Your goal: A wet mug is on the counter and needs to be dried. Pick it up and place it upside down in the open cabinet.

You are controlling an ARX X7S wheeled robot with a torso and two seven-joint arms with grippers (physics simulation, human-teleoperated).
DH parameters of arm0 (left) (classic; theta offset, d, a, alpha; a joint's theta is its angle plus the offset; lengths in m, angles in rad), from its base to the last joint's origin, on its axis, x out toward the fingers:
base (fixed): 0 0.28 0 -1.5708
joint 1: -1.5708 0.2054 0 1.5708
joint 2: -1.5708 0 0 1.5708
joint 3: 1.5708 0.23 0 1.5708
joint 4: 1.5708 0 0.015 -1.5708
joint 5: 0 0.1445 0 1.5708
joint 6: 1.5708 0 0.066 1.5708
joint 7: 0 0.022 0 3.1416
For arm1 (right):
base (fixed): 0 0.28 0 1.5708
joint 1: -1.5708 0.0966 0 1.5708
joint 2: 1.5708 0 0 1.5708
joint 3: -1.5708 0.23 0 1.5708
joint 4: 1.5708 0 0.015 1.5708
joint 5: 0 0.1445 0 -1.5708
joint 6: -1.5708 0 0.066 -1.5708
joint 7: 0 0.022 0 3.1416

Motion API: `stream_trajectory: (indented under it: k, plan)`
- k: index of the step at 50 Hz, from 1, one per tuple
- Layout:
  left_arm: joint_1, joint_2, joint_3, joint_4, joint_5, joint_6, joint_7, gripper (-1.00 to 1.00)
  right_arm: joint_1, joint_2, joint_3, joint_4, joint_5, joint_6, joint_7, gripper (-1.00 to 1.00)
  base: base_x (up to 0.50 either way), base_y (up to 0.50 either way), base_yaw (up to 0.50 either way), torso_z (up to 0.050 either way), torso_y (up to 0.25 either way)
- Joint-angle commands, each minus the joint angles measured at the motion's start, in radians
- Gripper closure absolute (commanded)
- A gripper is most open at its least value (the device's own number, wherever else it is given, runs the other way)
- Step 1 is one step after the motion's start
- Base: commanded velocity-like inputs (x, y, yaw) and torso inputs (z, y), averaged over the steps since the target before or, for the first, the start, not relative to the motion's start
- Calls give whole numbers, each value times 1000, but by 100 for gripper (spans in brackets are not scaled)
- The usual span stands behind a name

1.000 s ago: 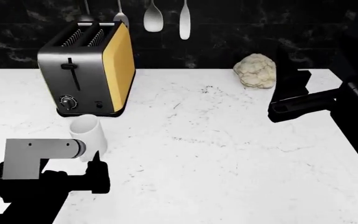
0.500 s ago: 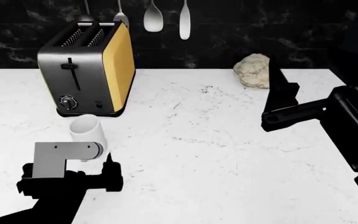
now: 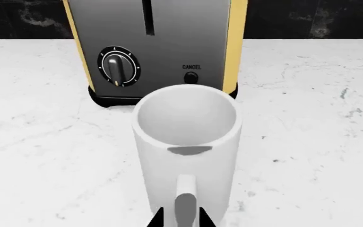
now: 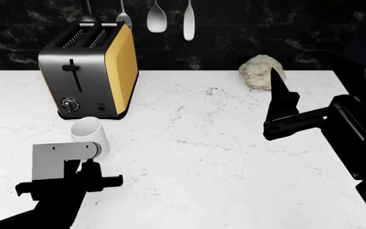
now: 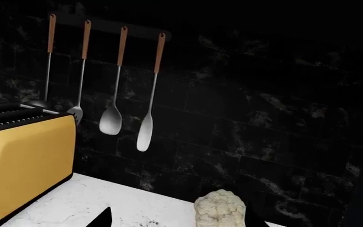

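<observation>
Mug: the mug point(image 4: 89, 135) is standing upright, mouth up, on the counter point(image 4: 221, 162), just in front of the toaster point(image 4: 91, 69); in my left wrist view point(image 3: 186, 151) its handle is facing me.
Left fingers: my left gripper point(image 4: 94, 171) is sitting at the mug's 6 o'clock in the head view, and my two fingertips point(image 3: 158, 218) are showing on either side of the handle; I am gripping it, my fingers are closed in on it.
Right fingers: my right gripper point(image 4: 278, 102) is hanging over the counter at about 3 o'clock, well apart from the mug; I cannot tell whether these fingers are released or clenched.
Toaster: it is standing at the mug's 12 o'clock, its dial and cancel button facing the mug.
Cauliflower: a cauliflower point(image 4: 259, 71) is lying at the back of the counter, near my right gripper.
Wall: four utensils point(image 5: 112, 85) are hanging on the dark wall.
</observation>
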Motion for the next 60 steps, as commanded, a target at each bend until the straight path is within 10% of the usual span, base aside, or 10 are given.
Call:
stream_trajectory:
  k: [1, 17, 39, 49, 60]
  plan:
    - [36, -10, -33, 3, 11, 50, 0, 100, -9, 8, -10, -2, -13, -4, -6, -100, 0, 0, 0, 0, 0]
    - [12, -44, -47, 54, 16, 46, 12, 100, -27, 17, -6, -7, -28, -24, -20, -100, 0, 0, 0, 0, 1]
    - [-493, -156, 46, 233, -46, -396, -32, 100, -16, 38, -4, -4, -3, -42, -12, -100, 0, 0, 0, 0, 0]
    - [-923, -102, 183, 309, -80, -811, -20, 100, 74, 74, -13, 77, 69, -43, -42, -100, 0, 0, 0, 0, 1]
    - [-1215, -174, 659, 408, 432, -818, 272, 100, 152, 128, 3, 283, 174, -53, -181, -100, 0, 0, 0, 0, 0]
